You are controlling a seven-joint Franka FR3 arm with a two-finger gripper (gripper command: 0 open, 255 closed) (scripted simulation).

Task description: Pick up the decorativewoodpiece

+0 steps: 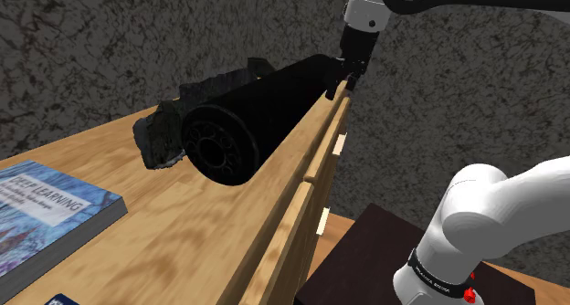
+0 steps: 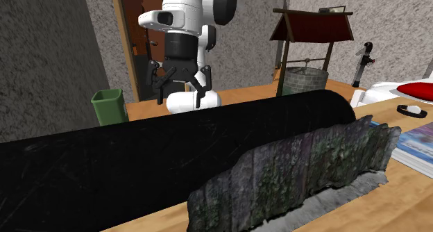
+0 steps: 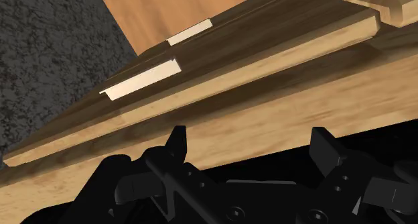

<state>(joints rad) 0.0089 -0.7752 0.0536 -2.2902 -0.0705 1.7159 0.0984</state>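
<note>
The decorative wood piece [image 1: 162, 135] is a dark, weathered grey-green slab lying on the wooden desk top [image 1: 174, 230]. It lies against a long black cylinder [image 1: 247, 120], on the side away from the arm. In the second exterior view the wood piece [image 2: 298, 171] is in the foreground, with the black cylinder [image 2: 139, 161] behind it. My gripper [image 2: 179, 93] hangs open above the desk's drawer-side edge, beyond the cylinder from the wood piece and apart from both. In the shoulder view the gripper [image 1: 345, 77] is at the cylinder's far end. The wrist view shows the gripper [image 3: 251, 149] with fingers apart and nothing between them.
A blue book [image 1: 46, 212] lies on the desk at the shoulder view's left. Drawer fronts with pale handles [image 3: 142, 80] run below the desk edge. A small wishing-well model [image 2: 309, 50], a green bin [image 2: 109, 105] and a red object [image 2: 423, 89] stand behind. My stand [image 1: 384, 248] is at lower right.
</note>
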